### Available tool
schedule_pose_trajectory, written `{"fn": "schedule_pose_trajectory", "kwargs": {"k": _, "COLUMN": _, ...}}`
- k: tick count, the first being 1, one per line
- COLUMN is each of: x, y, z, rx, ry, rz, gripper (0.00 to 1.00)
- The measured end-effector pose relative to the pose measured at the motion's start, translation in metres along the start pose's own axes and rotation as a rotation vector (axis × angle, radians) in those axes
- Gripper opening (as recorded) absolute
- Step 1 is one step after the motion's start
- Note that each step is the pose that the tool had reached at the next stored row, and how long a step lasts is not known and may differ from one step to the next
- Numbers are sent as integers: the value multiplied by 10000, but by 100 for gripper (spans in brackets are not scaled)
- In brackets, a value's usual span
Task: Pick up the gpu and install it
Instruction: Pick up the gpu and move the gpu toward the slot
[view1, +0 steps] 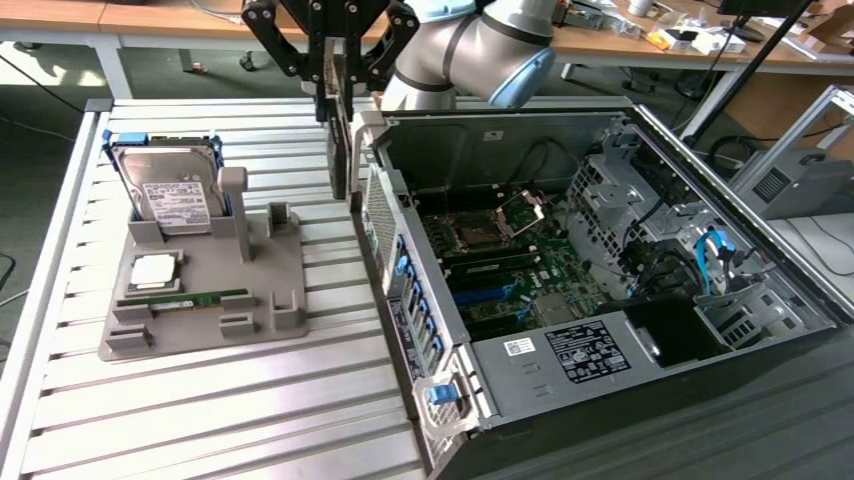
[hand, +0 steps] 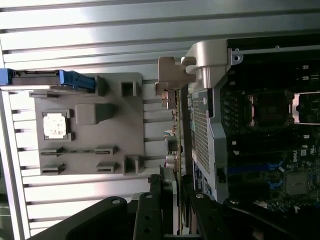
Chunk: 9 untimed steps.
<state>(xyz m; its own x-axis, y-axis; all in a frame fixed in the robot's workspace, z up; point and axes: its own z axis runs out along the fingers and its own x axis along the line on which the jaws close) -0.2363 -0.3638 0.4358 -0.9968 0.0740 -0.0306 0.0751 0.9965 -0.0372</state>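
Slatted metal surface (view1: 200, 400) is seen carrying a grey fixture tray (view1: 274, 300) with a hard drive (view1: 171, 195), a processor (view1: 154, 270) and a memory stick (view1: 180, 297). An open computer case (view1: 534, 130) lies beside the tray. The gpu (view1: 338, 155) is grasped on edge by the gripper (view1: 334, 88), with its silver bracket (hand: 172, 75) at the end away from the fingers. It hangs above the surface, just outside the case's perforated wall (view1: 380, 215). The step in hand is judged to be the carry toward the motherboard (view1: 521, 260). To do it well, the card should be cleared over the case rim, held square to the slot, and moved without swinging.
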Motion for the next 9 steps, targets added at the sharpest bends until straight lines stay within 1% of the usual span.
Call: {"fn": "schedule_pose_trajectory", "kwargs": {"k": 9, "x": -58, "y": 5, "z": 4, "rx": 45, "ry": -4, "rz": -1, "gripper": 27}}
